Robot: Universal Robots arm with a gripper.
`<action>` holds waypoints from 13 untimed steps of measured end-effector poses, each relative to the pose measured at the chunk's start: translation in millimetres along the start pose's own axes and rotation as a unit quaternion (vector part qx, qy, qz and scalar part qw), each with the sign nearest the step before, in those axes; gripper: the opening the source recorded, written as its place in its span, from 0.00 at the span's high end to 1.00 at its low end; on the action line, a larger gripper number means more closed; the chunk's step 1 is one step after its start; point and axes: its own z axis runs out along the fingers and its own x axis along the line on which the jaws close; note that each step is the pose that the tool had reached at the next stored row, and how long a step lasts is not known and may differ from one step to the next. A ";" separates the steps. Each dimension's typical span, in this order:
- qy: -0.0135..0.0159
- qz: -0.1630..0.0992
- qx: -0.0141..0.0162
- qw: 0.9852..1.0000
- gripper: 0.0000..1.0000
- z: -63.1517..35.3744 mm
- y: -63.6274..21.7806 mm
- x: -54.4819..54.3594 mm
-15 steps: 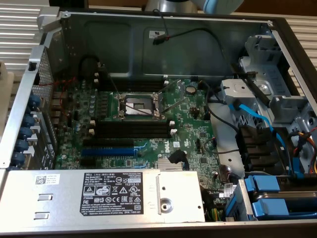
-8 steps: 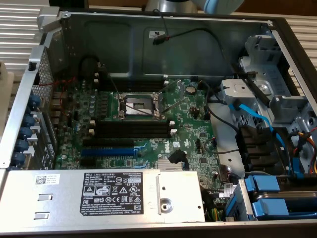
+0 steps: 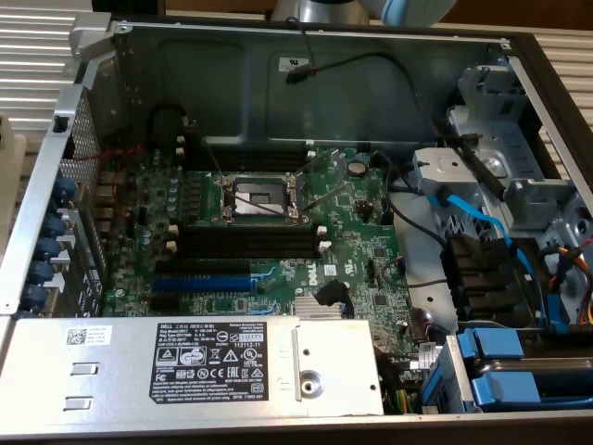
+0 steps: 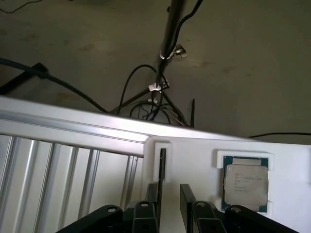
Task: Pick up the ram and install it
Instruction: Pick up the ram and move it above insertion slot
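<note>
**Wrist view.** The hand (image 4: 170,196) is shown with its two black fingers (image 4: 187,199) spread apart and nothing clamped between them. Just ahead of the fingertips, the ram (image 4: 163,162) stands on edge as a thin dark strip in a slotted white holder (image 4: 168,167). Whether a finger touches it cannot be told. Near it a processor chip (image 4: 245,180) lies in a second white recess.

**Exterior view.** Inside the open computer case (image 3: 306,83), black memory slots (image 3: 250,243) with white end clips flank the processor socket (image 3: 259,197) on the motherboard (image 3: 371,250).
</note>
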 end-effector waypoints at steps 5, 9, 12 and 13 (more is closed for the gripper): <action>0.010 0.001 0.005 1.000 0.67 0.0 0.1 0.1; 0.015 0.000 0.020 1.000 0.67 0.0 0.0 0.5; 0.016 0.000 0.028 0.999 0.67 0.5 0.1 0.8; 0.017 0.000 0.030 0.999 0.67 0.7 0.1 0.9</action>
